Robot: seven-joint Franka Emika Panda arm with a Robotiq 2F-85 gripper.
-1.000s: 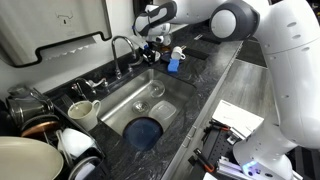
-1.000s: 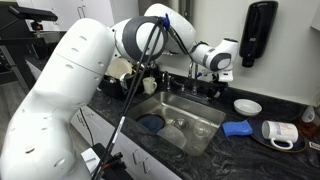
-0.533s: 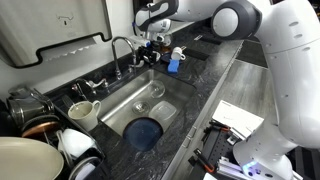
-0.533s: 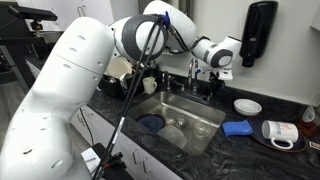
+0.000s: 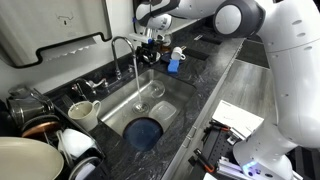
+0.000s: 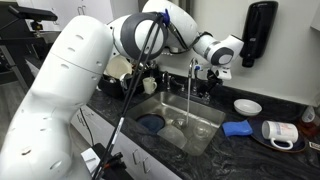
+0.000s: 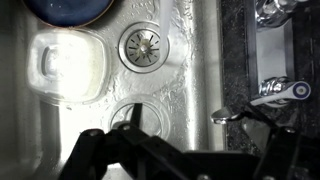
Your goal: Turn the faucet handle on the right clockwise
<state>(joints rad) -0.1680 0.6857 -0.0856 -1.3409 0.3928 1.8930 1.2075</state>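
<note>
Black two-fingered pincer on the white arm, its fingers spread wide in the wrist view, hangs just beside the small shiny chrome lever faucet handle on the dark speckled counter behind the steel sink. A thin stream of water falls from the arched chrome spout.
</note>
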